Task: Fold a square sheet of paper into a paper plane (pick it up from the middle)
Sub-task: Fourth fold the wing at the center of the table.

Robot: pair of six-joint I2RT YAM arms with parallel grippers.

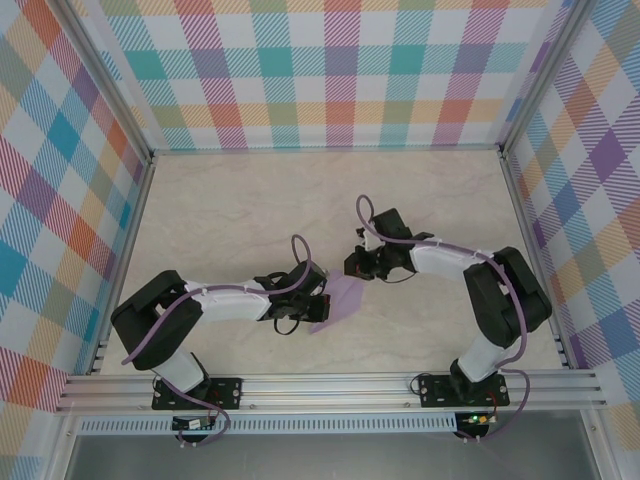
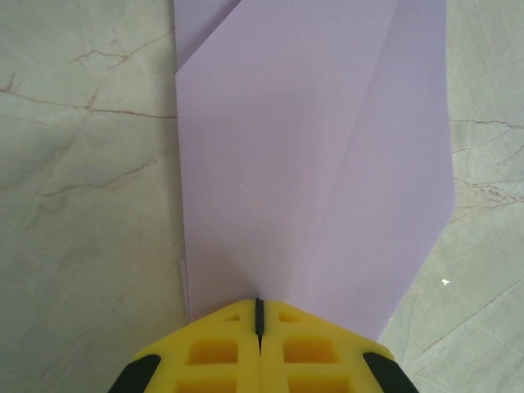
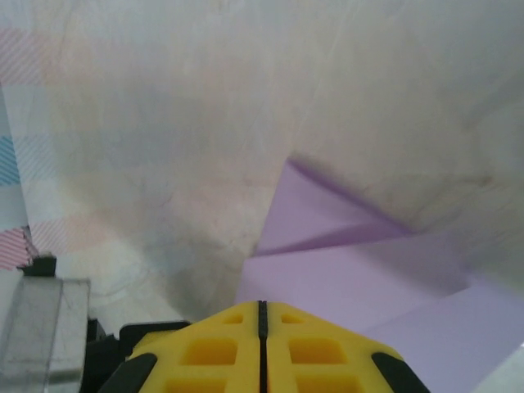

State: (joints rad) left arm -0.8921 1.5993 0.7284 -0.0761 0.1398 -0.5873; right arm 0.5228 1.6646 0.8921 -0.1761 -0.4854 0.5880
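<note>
The creased paper (image 1: 338,302) lay near the middle of the table (image 1: 220,210), bare marble open on every side out to the plaid walls (image 1: 330,70), one edge pinched in the left gripper's (image 2: 259,304) closed jaws and the right gripper's (image 3: 262,304) jaws empty above the paper, likewise pressed together.

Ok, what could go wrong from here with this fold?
The thin lilac-purple creased sheet of paper is pinched by the left gripper only; pulling on it could tear it. The left jaws seem to grip only its edge, so it may slip and skew the creases.
</note>
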